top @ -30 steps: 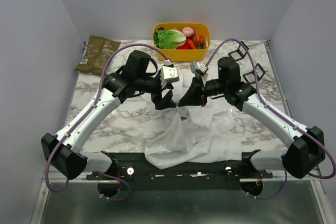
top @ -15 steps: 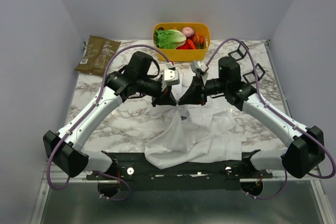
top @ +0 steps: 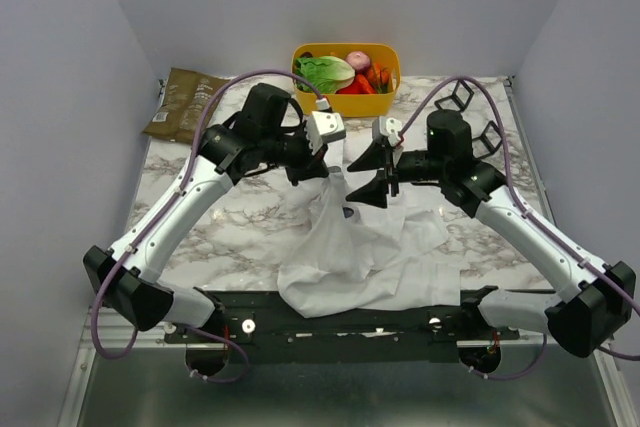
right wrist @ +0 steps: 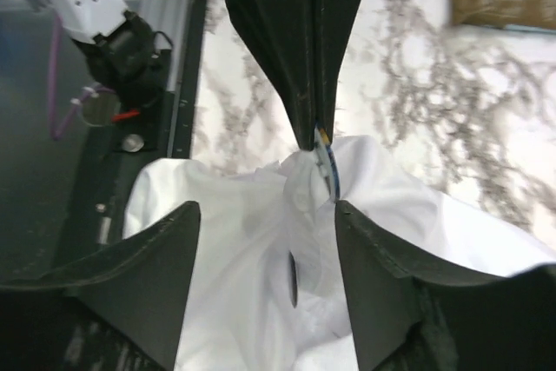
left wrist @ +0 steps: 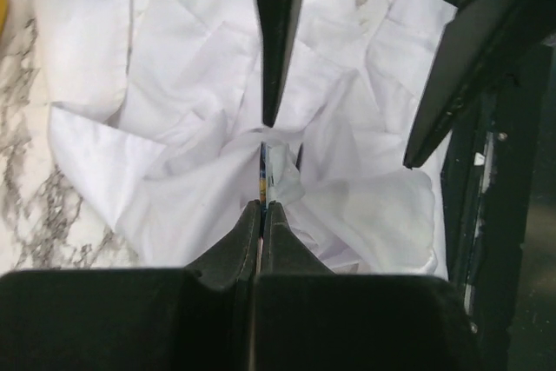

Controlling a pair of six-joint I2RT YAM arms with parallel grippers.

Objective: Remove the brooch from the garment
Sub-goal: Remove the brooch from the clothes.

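Left jaws pinch brooch [left wrist: 264,173] and garment [top: 350,247]; right jaws gape; yellow basket [top: 345,104] holds vegetables [top: 325,73].

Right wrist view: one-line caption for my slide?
Left tool pinches the brooch on the bunched white shirt above the marble table; right tool open, facing it.

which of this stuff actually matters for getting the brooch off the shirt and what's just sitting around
For the job:
- garment
- brooch on it
- left gripper, shut on the brooch
- right gripper, open beside it

Lying about:
- yellow basket of vegetables
- brown packet
- black wire frames, back right
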